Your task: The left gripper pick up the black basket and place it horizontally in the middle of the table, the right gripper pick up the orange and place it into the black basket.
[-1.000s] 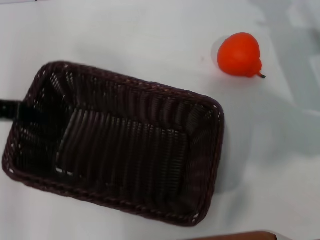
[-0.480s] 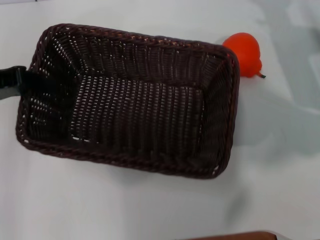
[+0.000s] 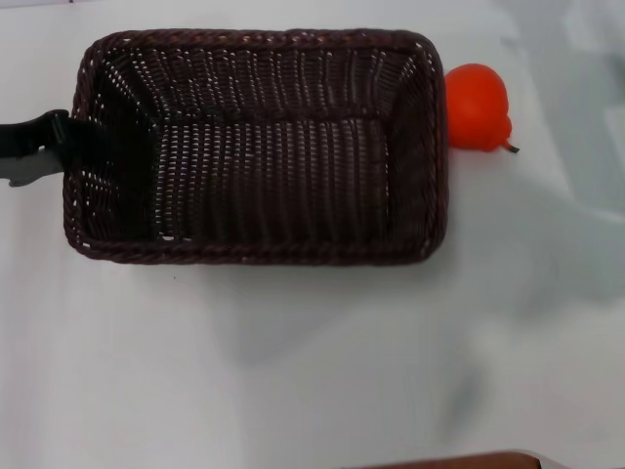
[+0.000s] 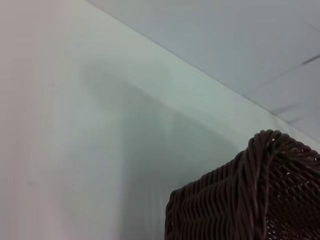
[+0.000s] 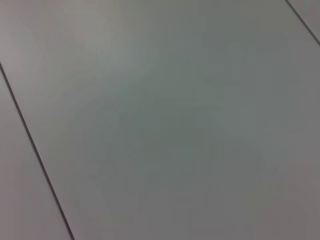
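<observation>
The head camera is looking steeply down; the left wrist camera is sitting close beside the black basket (image 3: 254,147), sharing it.

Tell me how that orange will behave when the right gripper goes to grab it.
The orange looks plump and glossy, so it may slip in a loose pinch and roll if nudged. It sits close to the black basket, which may block a roll that way; its stem nub may slow rolling too.

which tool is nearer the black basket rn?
Left. The left tool is at the black basket's left short wall; the right tool shows in no view.
</observation>
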Tool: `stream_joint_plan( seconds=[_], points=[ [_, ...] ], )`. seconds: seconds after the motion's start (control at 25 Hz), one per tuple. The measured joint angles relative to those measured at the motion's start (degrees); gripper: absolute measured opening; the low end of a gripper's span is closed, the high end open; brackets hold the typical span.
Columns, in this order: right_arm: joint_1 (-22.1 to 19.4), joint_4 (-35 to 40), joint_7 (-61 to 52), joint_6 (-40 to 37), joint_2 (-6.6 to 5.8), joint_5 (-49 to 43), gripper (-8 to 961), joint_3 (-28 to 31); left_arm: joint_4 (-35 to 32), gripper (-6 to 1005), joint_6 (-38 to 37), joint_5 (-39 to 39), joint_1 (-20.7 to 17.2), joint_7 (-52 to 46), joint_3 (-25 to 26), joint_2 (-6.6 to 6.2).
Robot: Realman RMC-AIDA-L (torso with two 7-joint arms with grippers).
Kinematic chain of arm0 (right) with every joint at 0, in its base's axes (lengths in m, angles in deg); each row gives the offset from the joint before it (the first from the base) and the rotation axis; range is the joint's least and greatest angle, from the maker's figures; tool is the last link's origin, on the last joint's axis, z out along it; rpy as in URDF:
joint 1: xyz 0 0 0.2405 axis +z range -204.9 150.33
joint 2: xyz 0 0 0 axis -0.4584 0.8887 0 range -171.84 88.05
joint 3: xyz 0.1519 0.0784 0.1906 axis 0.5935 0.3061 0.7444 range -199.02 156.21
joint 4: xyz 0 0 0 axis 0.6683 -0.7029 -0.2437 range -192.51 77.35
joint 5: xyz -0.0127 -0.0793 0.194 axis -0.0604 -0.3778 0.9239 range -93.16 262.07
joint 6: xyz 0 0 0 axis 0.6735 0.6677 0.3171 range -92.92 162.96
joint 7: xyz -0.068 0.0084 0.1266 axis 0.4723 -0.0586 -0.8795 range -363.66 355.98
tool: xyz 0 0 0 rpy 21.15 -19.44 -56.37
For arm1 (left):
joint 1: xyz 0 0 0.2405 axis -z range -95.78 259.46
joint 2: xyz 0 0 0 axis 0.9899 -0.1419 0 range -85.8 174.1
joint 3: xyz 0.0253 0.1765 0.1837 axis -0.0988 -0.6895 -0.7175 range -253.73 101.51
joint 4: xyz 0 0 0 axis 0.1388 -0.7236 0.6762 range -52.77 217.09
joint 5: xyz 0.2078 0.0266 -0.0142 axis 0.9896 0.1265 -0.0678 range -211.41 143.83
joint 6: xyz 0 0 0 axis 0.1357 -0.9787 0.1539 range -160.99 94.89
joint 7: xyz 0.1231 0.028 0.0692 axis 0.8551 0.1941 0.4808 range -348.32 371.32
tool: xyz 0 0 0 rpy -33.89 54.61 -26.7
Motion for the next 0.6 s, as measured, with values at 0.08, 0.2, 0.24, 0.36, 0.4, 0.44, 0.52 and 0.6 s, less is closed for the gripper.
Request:
stream_joint_plan(
  seconds=[0.08, 0.2, 0.24, 0.36, 0.4, 0.44, 0.52, 0.6],
  points=[
    [0.0, 0.0, 0.0, -0.2, 0.04, 0.0, 855, 0.0, -1.1, 203, -1.3, -0.1, 0.0, -0.1, 0.0, 0.0],
    [0.1, 0.0, 0.0, -0.4, 0.05, 0.0, 854, 0.0, -1.9, 207, -2.7, -0.2, -0.3, -0.5, 0.1, -0.01],
    [0.1, 0.0, 0.0, -0.5, 0.06, 0.0, 854, 0.1, -2.0, 208, -3.1, -0.2, -0.4, -0.7, 0.1, -0.02],
    [0.1, 0.0, 0.0, -1.2, 0.06, 0.0, 854, 0.5, -2.3, 212, -3.9, -0.2, -0.9, -1.2, 0.0, -0.02],
    [0.1, -0.1, 0.0, -1.4, 0.06, 0.0, 854, 0.5, -2.4, 213, -4.0, -0.2, -1.0, -1.5, -0.2, -0.02],
    [0.1, -0.1, 0.0, -1.5, 0.05, 0.0, 854, 0.5, -2.4, 214, -4.0, -0.2, -1.0, -1.7, -0.4, -0.02],
    [0.2, -0.2, 0.0, -1.6, 0.01, 0.0, 854, 0.6, -2.6, 217, -3.8, -0.4, -1.3, -2.1, -0.4, -0.02],
    [0.2, -0.2, 0.0, -1.7, 0.0, 0.1, 854, 0.6, -2.7, 219, -3.8, -0.6, -1.3, -2.2, -0.5, -0.06]
  ],
)
